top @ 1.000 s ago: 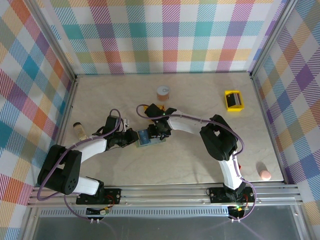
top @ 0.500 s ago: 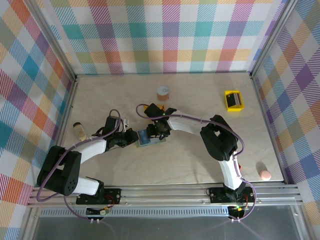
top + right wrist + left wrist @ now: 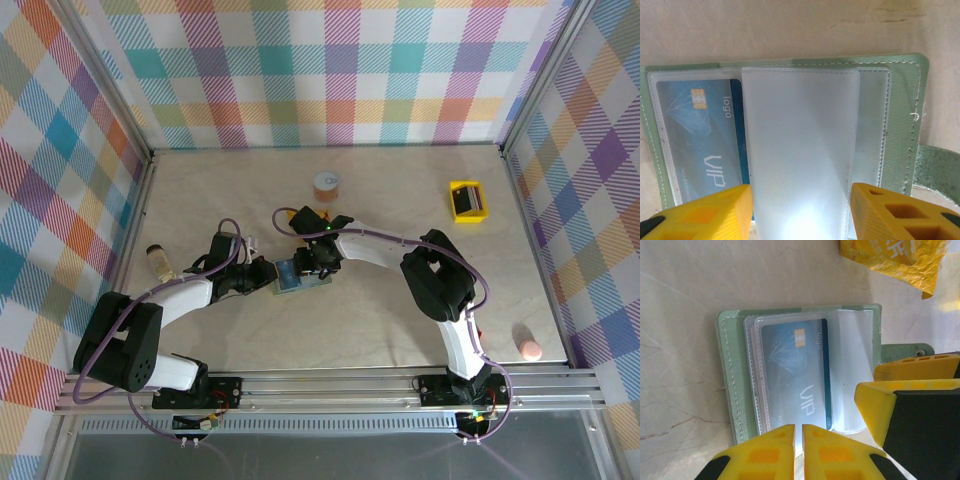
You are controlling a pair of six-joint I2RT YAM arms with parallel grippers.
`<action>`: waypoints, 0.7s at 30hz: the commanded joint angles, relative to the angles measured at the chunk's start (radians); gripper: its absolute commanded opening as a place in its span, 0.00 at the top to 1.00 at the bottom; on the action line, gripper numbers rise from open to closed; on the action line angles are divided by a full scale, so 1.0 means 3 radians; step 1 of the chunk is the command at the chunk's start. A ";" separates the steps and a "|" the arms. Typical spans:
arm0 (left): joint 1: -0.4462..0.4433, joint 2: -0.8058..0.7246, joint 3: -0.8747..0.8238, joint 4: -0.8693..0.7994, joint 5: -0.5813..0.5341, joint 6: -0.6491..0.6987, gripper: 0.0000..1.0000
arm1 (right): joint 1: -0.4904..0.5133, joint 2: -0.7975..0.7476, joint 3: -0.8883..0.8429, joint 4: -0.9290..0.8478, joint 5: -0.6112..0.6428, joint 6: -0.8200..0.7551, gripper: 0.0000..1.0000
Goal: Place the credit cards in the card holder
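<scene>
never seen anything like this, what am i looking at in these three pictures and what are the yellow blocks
Two robot arms are bolted at the near edge of a table. The wide picture looks down from above: the left arm and right arm meet over a green card holder. The two close-ups come from a camera on each wrist, and the yellow blocks are the gripper fingers. In the left wrist view, the left gripper is shut and hovers over the card holder. In the right wrist view, the right gripper is open, with one finger on either side of a clear sleeve. A blue card marked VIP sits in another sleeve. An orange snack packet and a yellow tray also lie on the table.
</scene>
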 commanded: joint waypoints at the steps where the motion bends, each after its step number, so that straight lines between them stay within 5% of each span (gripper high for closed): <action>1: 0.0031 0.0014 -0.0017 0.0069 0.0056 -0.0037 0.88 | -0.0029 -0.0003 0.0052 -0.0047 0.0025 -0.0069 0.46; 21: 0.0031 -0.0026 -0.0001 0.0006 0.0029 -0.0037 0.88 | -0.0039 -0.0148 -0.0094 0.0250 -0.0258 -0.0029 0.51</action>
